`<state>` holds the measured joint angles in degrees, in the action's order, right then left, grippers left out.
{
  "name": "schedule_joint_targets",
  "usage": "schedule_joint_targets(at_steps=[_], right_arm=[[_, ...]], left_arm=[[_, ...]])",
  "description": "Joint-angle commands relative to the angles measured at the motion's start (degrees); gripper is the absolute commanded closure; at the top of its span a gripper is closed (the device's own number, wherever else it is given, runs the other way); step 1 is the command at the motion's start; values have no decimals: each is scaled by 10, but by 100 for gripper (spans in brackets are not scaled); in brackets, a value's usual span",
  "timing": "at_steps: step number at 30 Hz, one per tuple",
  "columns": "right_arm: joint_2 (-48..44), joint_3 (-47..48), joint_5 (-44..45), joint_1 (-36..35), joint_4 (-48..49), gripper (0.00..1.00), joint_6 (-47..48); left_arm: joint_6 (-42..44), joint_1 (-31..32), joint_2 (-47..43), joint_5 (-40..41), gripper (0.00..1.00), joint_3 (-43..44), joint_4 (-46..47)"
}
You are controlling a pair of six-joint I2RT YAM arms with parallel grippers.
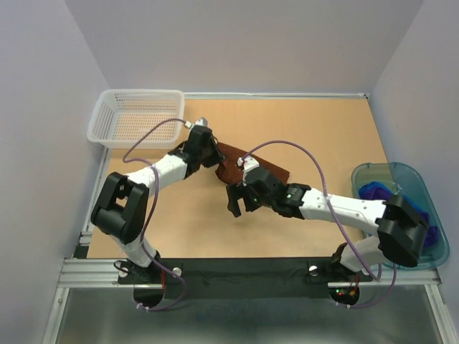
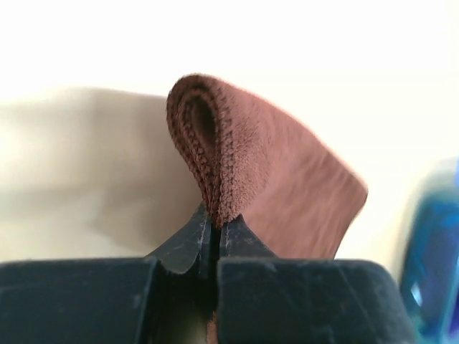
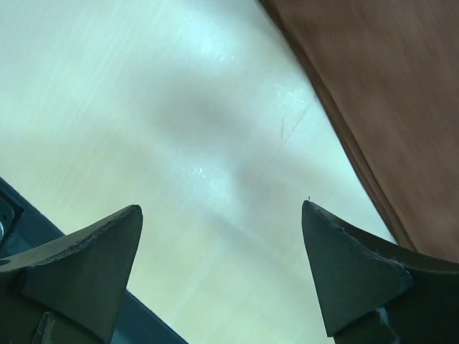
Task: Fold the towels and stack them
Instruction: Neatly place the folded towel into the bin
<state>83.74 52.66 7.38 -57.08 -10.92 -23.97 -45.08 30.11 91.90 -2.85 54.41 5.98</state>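
Observation:
The rust-brown towel [image 1: 231, 163] lies partly folded in the middle of the table, between the two arms. My left gripper [image 1: 213, 152] is shut on its folded edge; in the left wrist view the doubled brown edge [image 2: 244, 165] rises from between the closed fingertips [image 2: 215, 223]. My right gripper [image 1: 240, 203] is open and empty just above the table, near the towel's near edge; the towel [image 3: 387, 86] fills the upper right of the right wrist view. The bright blue and dark purple towels [image 1: 380, 192] lie bunched in the teal bin, partly hidden by the right arm.
A white mesh basket [image 1: 136, 117] stands at the back left corner. A translucent teal bin [image 1: 401, 179] stands at the right edge and shows as a blue blur in the left wrist view [image 2: 434, 272]. Bare wooden tabletop [image 1: 315, 129] lies behind the towel.

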Motion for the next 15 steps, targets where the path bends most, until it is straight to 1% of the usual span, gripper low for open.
schedule_joint_targets(at_steps=[1, 2, 3, 4, 7, 8, 9, 10, 12, 15], right_arm=[[-76, -34, 38, -2, 5, 3, 3], [-87, -47, 41, -2, -1, 0, 4], [-96, -53, 44, -2, -12, 0, 4], [-112, -59, 49, -2, -17, 0, 4], [-126, -77, 55, -2, -38, 0, 11], [-129, -80, 57, -2, -41, 0, 11], [-131, -83, 59, -2, -45, 0, 13], [-130, -85, 62, -1, -51, 0, 16], [-124, -87, 62, -2, -53, 0, 21], [-100, -82, 50, -2, -56, 0, 33]], left_arm=[[136, -58, 46, 24, 100, 131, -143], [163, -67, 57, 24, 100, 159, -180], [177, -78, 69, 43, 100, 186, -196], [190, -93, 89, 44, 100, 238, -212], [228, -117, 117, 53, 100, 313, -269], [240, -131, 135, 57, 100, 363, -284], [249, -138, 144, 62, 100, 388, -314], [270, -145, 161, 72, 100, 440, -331], [291, -163, 180, 86, 100, 490, -377], [324, -184, 209, 107, 100, 576, -419]])
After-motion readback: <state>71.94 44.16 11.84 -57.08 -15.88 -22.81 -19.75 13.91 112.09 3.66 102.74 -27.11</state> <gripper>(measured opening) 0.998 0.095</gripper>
